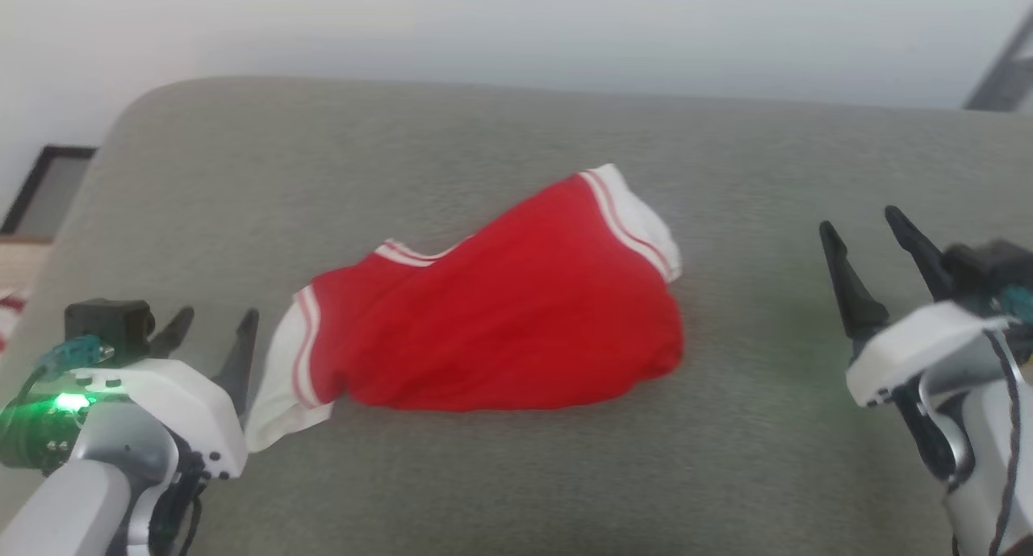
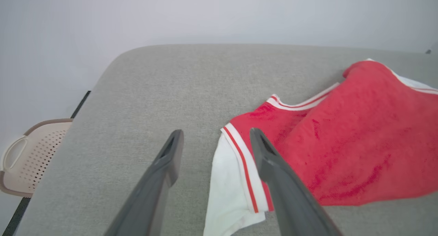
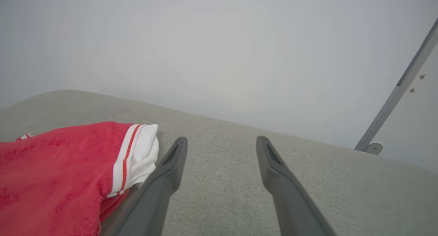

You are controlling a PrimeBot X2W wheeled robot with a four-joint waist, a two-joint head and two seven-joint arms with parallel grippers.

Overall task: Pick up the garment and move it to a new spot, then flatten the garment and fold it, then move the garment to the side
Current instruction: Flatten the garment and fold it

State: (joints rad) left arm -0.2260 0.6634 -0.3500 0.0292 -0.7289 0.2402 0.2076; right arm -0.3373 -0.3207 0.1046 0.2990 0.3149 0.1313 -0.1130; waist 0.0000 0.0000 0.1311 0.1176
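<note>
The garment (image 1: 500, 314), a red jersey with white sleeve ends and red-white trim, lies crumpled in the middle of the grey cushioned surface (image 1: 500, 136); no number shows on it. My left gripper (image 1: 216, 323) is open at the lower left, just beside the garment's near white sleeve end (image 2: 229, 181), which lies between and under its fingers in the left wrist view. My right gripper (image 1: 867, 235) is open at the right, clear of the cloth, with nothing between its fingers. In the right wrist view the garment (image 3: 58, 174) lies left of that gripper's fingers (image 3: 171, 167).
The grey surface has a rounded far-left corner (image 2: 123, 61) and a pale wall behind it. A beige perforated basket (image 2: 30, 153) stands on the floor beyond the left edge. A grey metal bar (image 3: 400, 85) leans at the far right.
</note>
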